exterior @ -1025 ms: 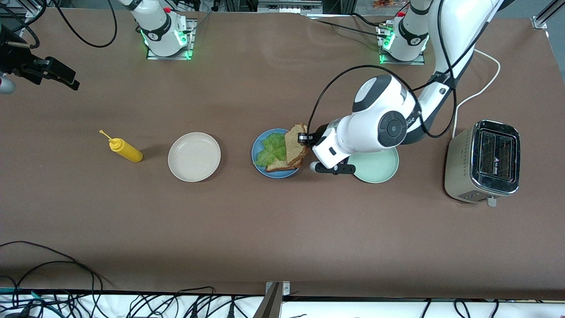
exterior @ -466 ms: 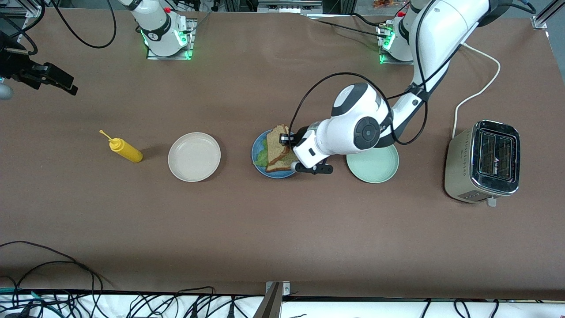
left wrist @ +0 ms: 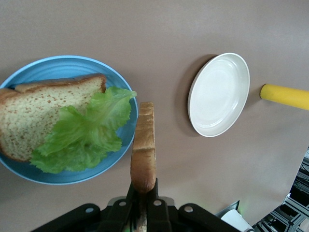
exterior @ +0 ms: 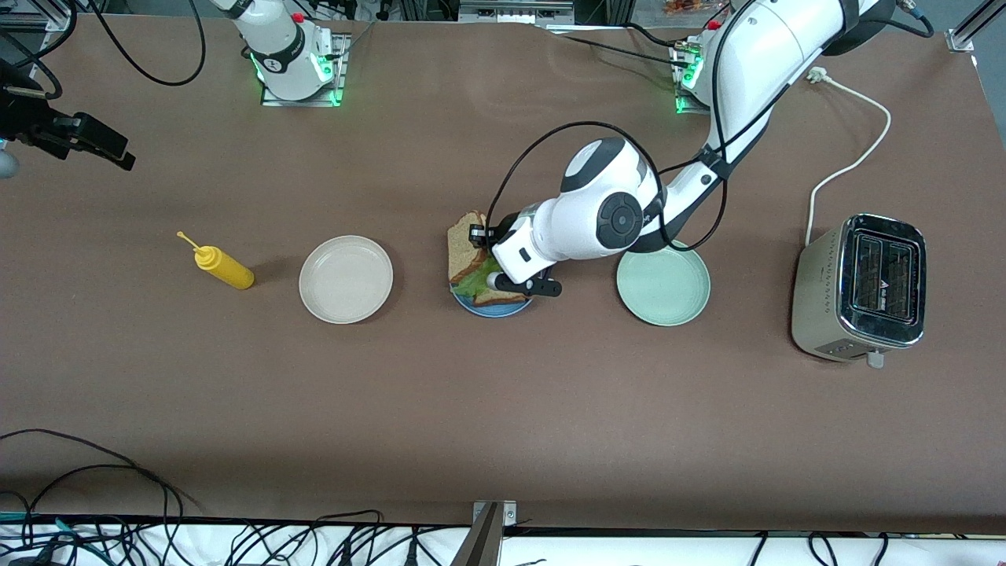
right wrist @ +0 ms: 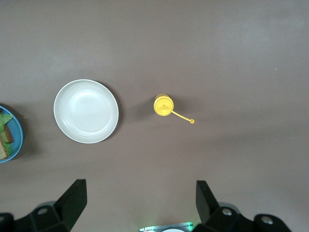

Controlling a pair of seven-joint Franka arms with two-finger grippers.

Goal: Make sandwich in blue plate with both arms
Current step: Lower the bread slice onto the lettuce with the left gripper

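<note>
Over the round medium-blue plate (exterior: 491, 308) at the middle of the brown table (exterior: 503, 409), I have the left gripper (left wrist: 143, 205) holding a slice of brown wholegrain toast (left wrist: 144, 147) on edge, its jaws clamped on the crust. On that plate lie a second toast slice (left wrist: 34, 118) and a ruffled green lettuce leaf (left wrist: 84, 130) partly over it. From the front camera I see the held slice upright above the plate's edge toward the right arm's end.

My right gripper (right wrist: 140, 198) waits high over that end of the table, jaws spread wide and empty. Below it stand a yellow squeeze bottle (right wrist: 163, 105) and a beige-white round plate (right wrist: 86, 111). Toward the left arm's end I see a pale green plate (exterior: 662, 284), then a silver toaster (exterior: 860, 287).
</note>
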